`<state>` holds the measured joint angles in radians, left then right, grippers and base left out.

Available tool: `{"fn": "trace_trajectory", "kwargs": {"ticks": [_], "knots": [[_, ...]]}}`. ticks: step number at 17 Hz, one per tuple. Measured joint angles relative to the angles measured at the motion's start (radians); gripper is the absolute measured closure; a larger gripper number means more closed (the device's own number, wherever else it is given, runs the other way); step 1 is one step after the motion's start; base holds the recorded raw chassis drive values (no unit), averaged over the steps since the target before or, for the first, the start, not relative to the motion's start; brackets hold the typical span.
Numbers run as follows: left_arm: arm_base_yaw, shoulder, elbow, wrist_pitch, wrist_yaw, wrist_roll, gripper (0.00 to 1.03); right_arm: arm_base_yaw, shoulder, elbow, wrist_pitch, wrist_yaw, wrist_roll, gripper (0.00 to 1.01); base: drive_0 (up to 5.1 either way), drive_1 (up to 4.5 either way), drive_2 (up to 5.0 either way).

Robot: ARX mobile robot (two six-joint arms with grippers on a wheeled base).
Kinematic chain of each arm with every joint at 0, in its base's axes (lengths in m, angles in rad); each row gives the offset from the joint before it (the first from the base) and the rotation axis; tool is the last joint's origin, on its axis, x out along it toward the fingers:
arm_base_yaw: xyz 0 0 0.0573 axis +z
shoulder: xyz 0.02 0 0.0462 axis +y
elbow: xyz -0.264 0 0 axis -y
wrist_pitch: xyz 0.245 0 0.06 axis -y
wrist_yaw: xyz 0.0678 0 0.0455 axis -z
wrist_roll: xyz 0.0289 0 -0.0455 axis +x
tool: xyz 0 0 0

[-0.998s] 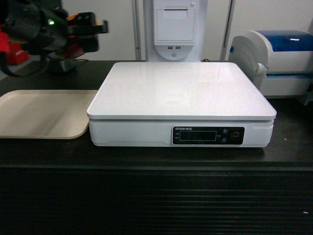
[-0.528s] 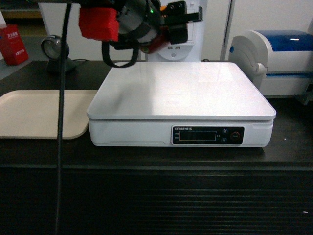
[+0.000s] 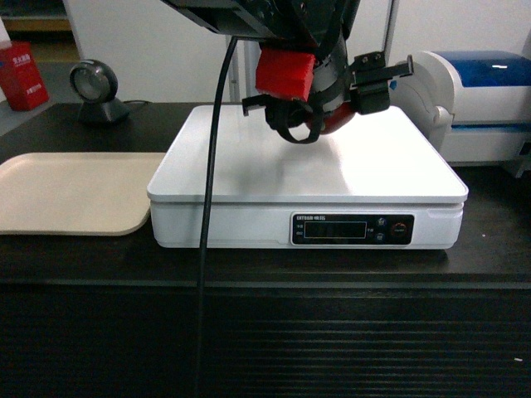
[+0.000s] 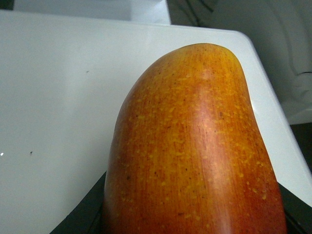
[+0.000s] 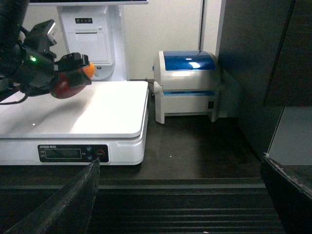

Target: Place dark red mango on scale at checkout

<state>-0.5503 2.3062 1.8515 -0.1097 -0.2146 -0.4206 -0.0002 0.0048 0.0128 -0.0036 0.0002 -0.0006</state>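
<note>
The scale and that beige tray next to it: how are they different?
The scale is glossy white and thick, with a dark display in front; the beige tray is matte, thin and plain. The left hand holds the mango above the scale, not the tray. Both are flat, on the black counter.

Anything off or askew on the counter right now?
Nothing stands out. The scale sits square, the tray lies flat beside it, and the left gripper holds the mango above the platter, undamaged.
</note>
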Motion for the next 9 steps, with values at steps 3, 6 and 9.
{"fn": "trace_trajectory", "kwargs": {"ticks": [3,6,9], "knots": [[0.009,0.08,0.093,-0.11,-0.053,-0.073,0.43,0.0,0.0,0.0,0.0,0.0,0.0,0.03,0.0,0.0,0.0],[0.012,0.094,0.133,-0.136,-0.091,-0.107,0.43,0.0,0.0,0.0,0.0,0.0,0.0,0.03,0.0,0.0,0.0],[0.0,0.1,0.148,-0.148,-0.107,-0.132,0.12,0.0,0.0,0.0,0.0,0.0,0.0,0.03,0.0,0.0,0.0]]}}
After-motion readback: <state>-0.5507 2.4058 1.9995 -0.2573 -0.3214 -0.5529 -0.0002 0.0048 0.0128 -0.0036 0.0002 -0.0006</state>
